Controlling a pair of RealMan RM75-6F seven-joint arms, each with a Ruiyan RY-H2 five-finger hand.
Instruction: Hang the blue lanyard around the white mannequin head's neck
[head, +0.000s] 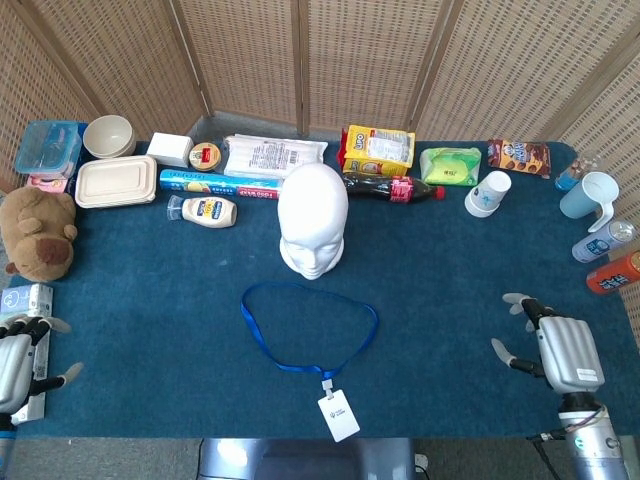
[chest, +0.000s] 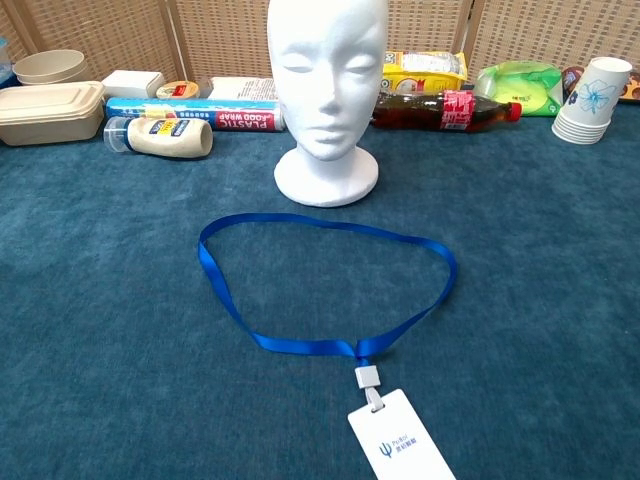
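On the long blue cardboard box (chest: 195, 112) lying behind the white mannequin head, "PLASTIC FOOD WRAP" is read upside down in white letters in the chest view. On the yellow snack box (head: 377, 149) at the back of the table, "UDO" is made out in the head view. A small blue logo with two lines of tiny print is seen on the white badge card (chest: 400, 445) of the blue lanyard; the print is too small to be read. The labels on the mayonnaise bottle (chest: 160, 136) and the cola bottle (chest: 440, 108) are not legible.

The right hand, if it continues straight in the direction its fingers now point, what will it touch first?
The right hand points toward the far edge of the table, tilted slightly left. Only bare blue cloth lies ahead at first; the white paper cups look like the first thing near that line, though depth is unclear.
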